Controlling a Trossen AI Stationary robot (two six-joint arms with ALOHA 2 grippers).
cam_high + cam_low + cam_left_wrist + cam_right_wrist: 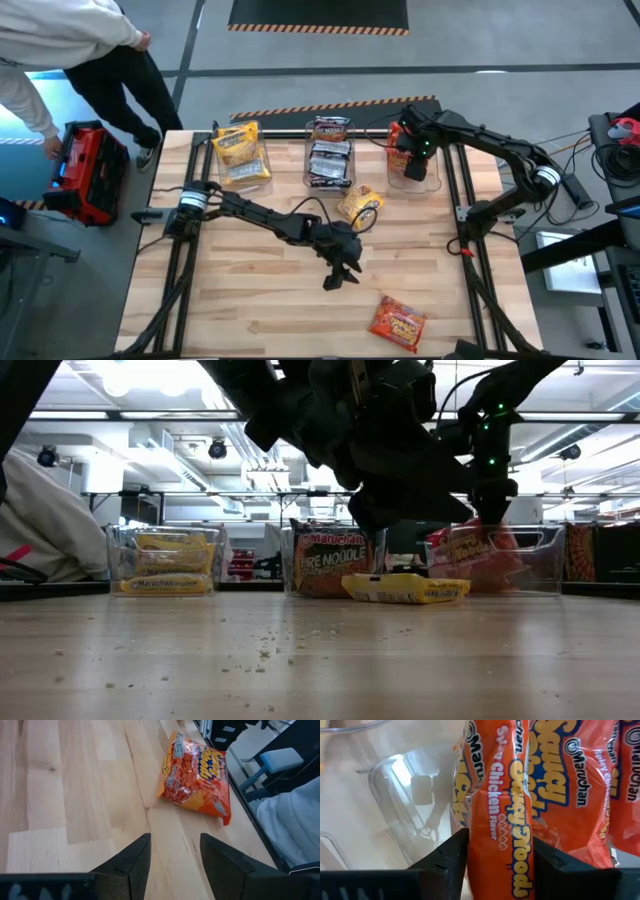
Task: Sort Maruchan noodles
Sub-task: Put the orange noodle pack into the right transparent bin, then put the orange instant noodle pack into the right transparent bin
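High view, looking straight down: a wooden tabletop (250,310) carries three clear bins in a row at twelve o'clock. The left bin (241,155) holds yellow Maruchan packets, the middle bin (330,152) dark ones, the right bin (413,160) red ones, so each colour has its own bin.

The right claw (408,150) hangs over the right bin. In the right wrist view a red-orange packet (502,820) stands upright between its fingers, beside other red packets inside the bin. Whether the fingers grip it or are letting go cannot be told.

The left claw (340,272) hovers near the tabletop's centre, fingers parted and empty. The left wrist view looks past them toward a loose red packet (398,320) lying flat at about five o'clock, well apart from the bins. That aim suggests this packet is its likely next pick.

A loose yellow packet (360,206) lies just in front of the middle bin, unsorted.

A person (60,50) stands beyond the tabletop's ten o'clock corner.
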